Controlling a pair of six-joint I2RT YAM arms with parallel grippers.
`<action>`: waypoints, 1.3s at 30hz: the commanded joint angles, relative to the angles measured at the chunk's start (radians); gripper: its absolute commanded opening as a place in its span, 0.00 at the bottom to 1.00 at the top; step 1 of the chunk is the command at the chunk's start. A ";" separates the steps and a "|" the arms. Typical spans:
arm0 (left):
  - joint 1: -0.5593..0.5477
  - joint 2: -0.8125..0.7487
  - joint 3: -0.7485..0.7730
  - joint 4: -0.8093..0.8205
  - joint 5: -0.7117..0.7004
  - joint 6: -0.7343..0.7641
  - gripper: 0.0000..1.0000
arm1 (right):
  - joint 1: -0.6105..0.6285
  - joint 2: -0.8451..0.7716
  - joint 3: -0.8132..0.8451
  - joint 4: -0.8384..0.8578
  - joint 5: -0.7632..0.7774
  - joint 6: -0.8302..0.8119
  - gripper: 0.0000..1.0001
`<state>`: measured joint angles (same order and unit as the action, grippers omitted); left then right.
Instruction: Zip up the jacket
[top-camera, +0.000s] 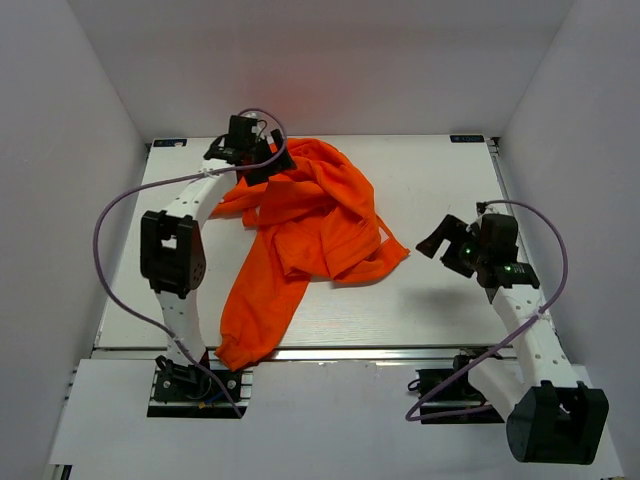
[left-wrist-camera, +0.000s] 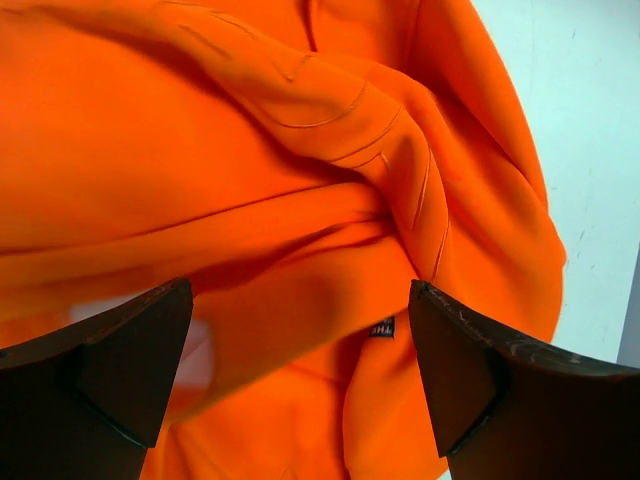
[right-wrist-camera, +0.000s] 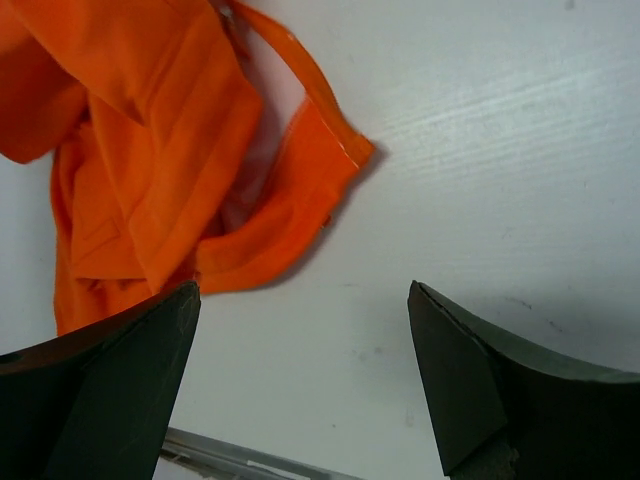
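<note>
The bright orange jacket (top-camera: 310, 225) lies crumpled on the white table (top-camera: 440, 190), one sleeve trailing to the near edge. My left gripper (top-camera: 262, 160) is open over the jacket's far left part; in the left wrist view folds of jacket fabric (left-wrist-camera: 300, 200) and a small dark label (left-wrist-camera: 382, 327) show between its fingers (left-wrist-camera: 470, 370), which hold nothing. My right gripper (top-camera: 447, 243) is open and empty over bare table, right of the jacket's pointed corner (right-wrist-camera: 330, 160). The zipper is not clearly visible.
White walls enclose the table on three sides. The table's near metal edge (top-camera: 350, 350) runs along the front, and it also shows in the right wrist view (right-wrist-camera: 230, 460). Purple cables (top-camera: 110, 260) loop off both arms.
</note>
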<state>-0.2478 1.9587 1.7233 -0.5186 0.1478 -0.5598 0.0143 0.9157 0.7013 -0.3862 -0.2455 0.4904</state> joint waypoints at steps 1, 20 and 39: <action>-0.041 0.040 0.097 0.020 0.047 0.028 0.98 | 0.003 0.023 -0.034 0.024 -0.005 0.027 0.89; -0.061 0.463 0.452 0.138 0.206 -0.140 0.79 | 0.326 0.267 -0.135 0.306 0.318 0.283 0.88; -0.044 0.024 0.087 0.258 0.151 -0.103 0.00 | 0.363 0.707 0.130 0.405 0.454 0.373 0.17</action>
<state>-0.2974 2.1563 1.8397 -0.2913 0.3199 -0.6968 0.3717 1.5944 0.7654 -0.0231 0.1776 0.8543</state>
